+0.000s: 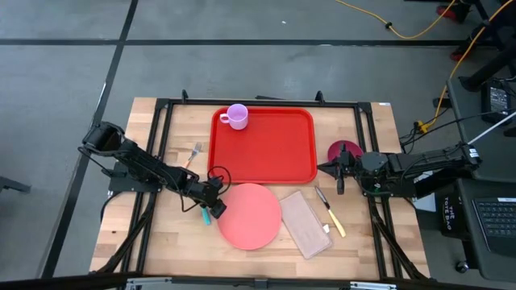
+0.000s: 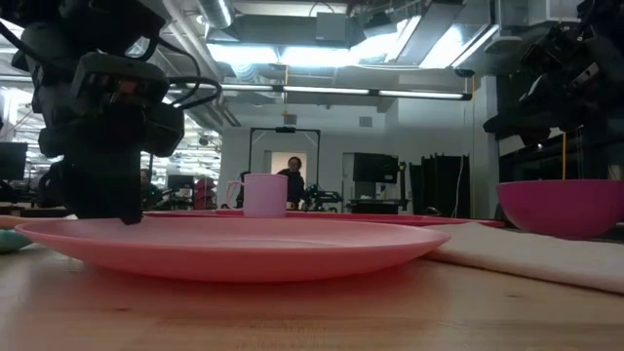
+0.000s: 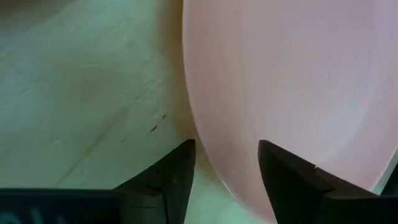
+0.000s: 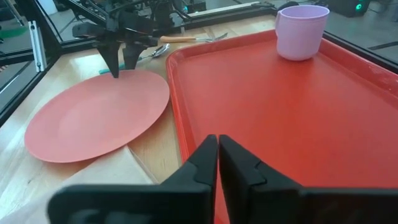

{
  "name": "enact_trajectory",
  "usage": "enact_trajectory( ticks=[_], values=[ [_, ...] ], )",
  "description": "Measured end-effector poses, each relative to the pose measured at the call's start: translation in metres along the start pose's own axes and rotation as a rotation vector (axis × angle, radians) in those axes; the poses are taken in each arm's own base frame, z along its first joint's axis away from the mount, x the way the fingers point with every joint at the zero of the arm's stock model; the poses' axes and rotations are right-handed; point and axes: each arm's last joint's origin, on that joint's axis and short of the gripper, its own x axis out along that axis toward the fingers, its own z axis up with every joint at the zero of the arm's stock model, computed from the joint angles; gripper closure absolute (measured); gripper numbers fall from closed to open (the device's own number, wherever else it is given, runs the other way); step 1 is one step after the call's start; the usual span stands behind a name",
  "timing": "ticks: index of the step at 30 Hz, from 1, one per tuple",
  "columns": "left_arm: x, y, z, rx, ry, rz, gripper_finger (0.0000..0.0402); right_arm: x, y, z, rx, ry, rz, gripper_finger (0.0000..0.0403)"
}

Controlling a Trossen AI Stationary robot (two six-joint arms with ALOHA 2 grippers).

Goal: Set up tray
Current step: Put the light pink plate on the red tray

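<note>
Where right claw (image 4: 217, 146) hovers, tray (image 4: 298, 112) beneath

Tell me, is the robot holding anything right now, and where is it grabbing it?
Nothing is held. The left gripper is open, its fingers straddling the plate's edge without clamping. The right gripper is shut and empty over the tray.

Overhead looks straight down; low view level (both show plate (image 1: 250, 215)).
</note>
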Motion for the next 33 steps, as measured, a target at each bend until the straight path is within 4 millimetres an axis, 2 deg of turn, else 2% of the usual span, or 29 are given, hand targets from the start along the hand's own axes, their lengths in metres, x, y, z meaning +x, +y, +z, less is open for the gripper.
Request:
enact_trajectory(
  ticks=[6, 10, 15, 20, 25, 33],
  values=[
    [0.000, 0.001, 0.000, 0.010, -0.012, 0.019, 0.0250, 0.000, 0.000, 0.000, -0.001, 0.003, 0.000, 0.0397],
    [0.000, 0.002, 0.000, 0.052, -0.011, 0.027, 0.0275, 0.000, 0.000, -0.001, -0.001, 0.010, -0.002, 0.0386],
    [0.000, 0.003, -0.001, 0.051, -0.012, 0.034, 0.0324, 0.000, -0.001, -0.003, 0.026, 0.030, -0.007, 0.0378],
    [0.001, 0.001, -0.001, 0.038, 0.019, 0.002, 0.0388, 0.000, -0.001, -0.005, 0.039, 0.046, -0.012, 0.0391],
    [0.000, 0.000, -0.001, 0.032, 0.029, -0.013, 0.0397, 0.000, -0.001, -0.005, 0.039, 0.046, -0.012, 0.0397],
    [-0.010, -0.006, 0.002, 0.041, -0.045, -0.059, 0.0399, 0.000, -0.001, -0.005, 0.040, 0.046, -0.012, 0.0381]
  ],
)
